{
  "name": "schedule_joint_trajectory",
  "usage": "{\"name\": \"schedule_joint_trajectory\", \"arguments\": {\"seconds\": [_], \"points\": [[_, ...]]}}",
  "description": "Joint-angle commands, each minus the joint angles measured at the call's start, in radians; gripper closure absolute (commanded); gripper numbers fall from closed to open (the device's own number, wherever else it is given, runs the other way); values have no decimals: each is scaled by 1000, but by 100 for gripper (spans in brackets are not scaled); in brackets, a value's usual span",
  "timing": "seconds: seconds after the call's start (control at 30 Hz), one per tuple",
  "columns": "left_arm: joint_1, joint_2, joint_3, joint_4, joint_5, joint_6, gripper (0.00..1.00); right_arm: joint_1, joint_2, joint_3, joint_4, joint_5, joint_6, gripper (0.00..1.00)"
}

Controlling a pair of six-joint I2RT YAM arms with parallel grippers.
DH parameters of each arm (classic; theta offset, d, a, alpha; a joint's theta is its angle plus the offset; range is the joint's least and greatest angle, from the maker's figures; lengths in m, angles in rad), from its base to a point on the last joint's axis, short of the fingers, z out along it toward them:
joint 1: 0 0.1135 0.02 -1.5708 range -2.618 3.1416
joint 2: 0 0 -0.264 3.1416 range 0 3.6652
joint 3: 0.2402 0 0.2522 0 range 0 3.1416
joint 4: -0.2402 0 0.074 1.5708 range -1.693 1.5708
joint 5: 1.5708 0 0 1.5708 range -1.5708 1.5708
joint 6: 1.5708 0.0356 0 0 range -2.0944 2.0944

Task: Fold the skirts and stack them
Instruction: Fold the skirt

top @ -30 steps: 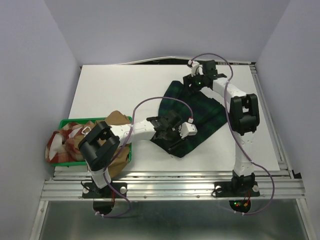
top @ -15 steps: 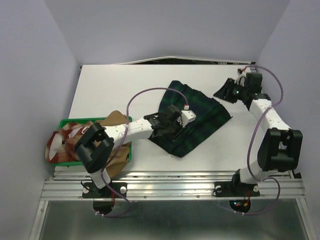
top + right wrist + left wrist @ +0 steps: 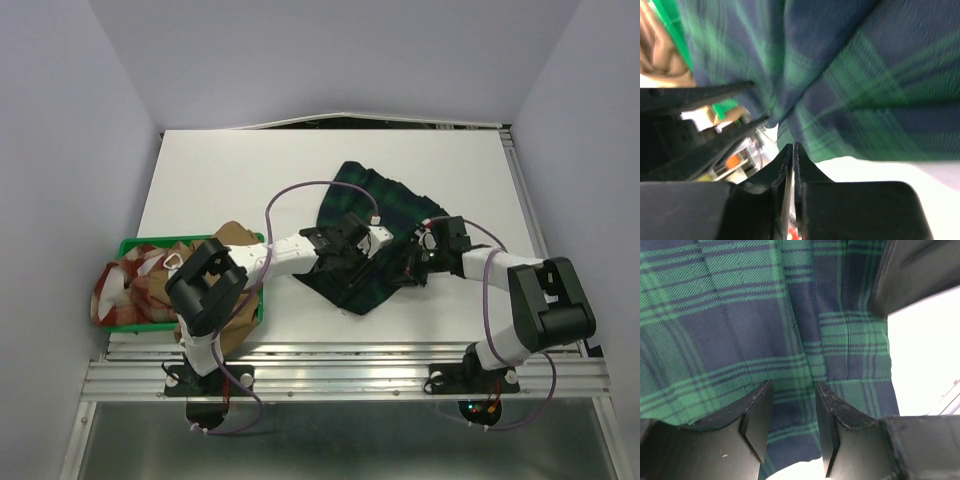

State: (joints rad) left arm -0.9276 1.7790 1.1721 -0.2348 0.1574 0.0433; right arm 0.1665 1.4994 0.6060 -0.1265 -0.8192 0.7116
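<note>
The left tool is pressing low on the tartan skirt, its fingers standing partly spread. The plaid cloth is running flat beneath and between them, with no fold visibly gripped. Just past its right finger the skirt's edge is giving way to bare white counter. Close to the right of it, the right tool is sitting at the same skirt's near right border. Its two fingers are lying almost together with only a thin slit showing, and whether any cloth is caught there cannot be told, since the picture is blurred. Directly ahead of this tool the tartan is filling the view, and the black parts of the left arm are crossing its path on the left. Farther back along the left arm, well apart from both tools, the green tray is carrying the tan-brown skirt and the red-and-cream checked skirt.
</note>
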Motion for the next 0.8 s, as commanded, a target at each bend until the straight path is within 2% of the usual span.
{"name": "schedule_joint_trajectory", "arguments": {"seconds": [0.0, 0.07, 0.13, 0.27, 0.4, 0.47, 0.6, 0.77], "points": [[3, 48, 64, -17, 45, -23, 51, 14, 109, 47, 15, 126, -108, 95], [6, 65, 84, -12, 62, -31, 51, 14, 192, 148, -54, 175, -156, 99], [15, 89, 98, -11, 79, -37, 53, 14, 289, 204, -107, 230, -217, 99], [48, 134, 119, -5, 119, -72, 54, 4, 372, 360, -150, 391, -291, 99], [90, 149, 158, 11, 134, -103, 54, 4, 395, 503, -162, 428, -379, 99], [107, 140, 178, 32, 122, -123, 54, 4, 371, 537, -189, 379, -365, 99], [110, 102, 189, 51, 99, -148, 53, 4, 260, 480, -185, 256, -282, 99], [108, 73, 179, 55, 39, -195, 49, 4, 145, 303, -130, 146, -189, 97]]}}
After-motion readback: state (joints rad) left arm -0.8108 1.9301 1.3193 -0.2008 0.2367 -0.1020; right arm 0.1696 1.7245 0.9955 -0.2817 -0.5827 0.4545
